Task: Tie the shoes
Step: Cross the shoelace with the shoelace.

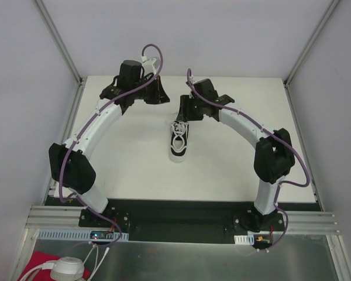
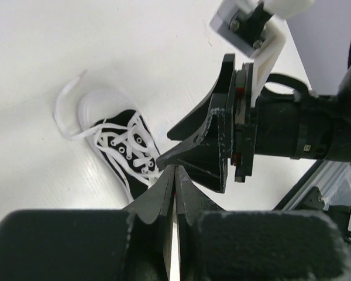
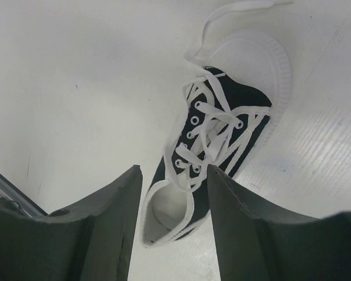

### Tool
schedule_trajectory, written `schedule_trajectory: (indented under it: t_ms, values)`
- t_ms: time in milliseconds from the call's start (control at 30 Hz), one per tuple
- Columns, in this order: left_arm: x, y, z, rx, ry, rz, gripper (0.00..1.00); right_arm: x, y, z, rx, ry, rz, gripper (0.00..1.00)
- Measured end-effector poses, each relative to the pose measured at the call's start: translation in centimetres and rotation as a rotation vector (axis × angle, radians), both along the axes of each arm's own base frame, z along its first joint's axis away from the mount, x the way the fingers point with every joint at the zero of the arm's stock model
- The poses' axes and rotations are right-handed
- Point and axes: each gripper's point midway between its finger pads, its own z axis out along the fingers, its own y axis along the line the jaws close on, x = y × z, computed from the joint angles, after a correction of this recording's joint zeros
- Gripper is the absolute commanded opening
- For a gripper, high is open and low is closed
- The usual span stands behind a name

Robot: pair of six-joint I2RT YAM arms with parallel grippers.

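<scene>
Lace-grasp step: right gripper (image 3: 172,175) half-open, empty over the sneaker (image 3: 222,134) toe, left gripper (image 2: 174,172) at 11 o'clock closed, empty; next, pinch 1 of the laces (image 3: 213,111).

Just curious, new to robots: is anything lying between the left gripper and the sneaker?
Nothing: only bare white table separates the left gripper from the sneaker, per the top view.

Likely a lab: white-walled enclosure (image 1: 193,35), aluminium frame rails (image 1: 59,44).
</scene>
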Motion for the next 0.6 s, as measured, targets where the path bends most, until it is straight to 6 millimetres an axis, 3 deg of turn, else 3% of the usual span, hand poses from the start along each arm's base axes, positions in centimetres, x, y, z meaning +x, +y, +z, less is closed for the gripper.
schedule_trajectory:
  t_ms: [167,433,600]
  values:
    - [0.7,-0.3,1.3,0.014,-0.044,-0.013,0.00,0.0,0.1,0.0,0.008,0.005,-0.003,0.51]
    - [-0.4,0.1,-2.3,0.060,0.050,-0.013,0.02,0.2,0.0,0.0,0.010,0.003,-0.007,0.51]
    - [-0.4,-0.3,-5.7,0.070,0.156,-0.004,0.36,0.8,-1.0,-0.3,0.008,0.008,-0.033,0.51]
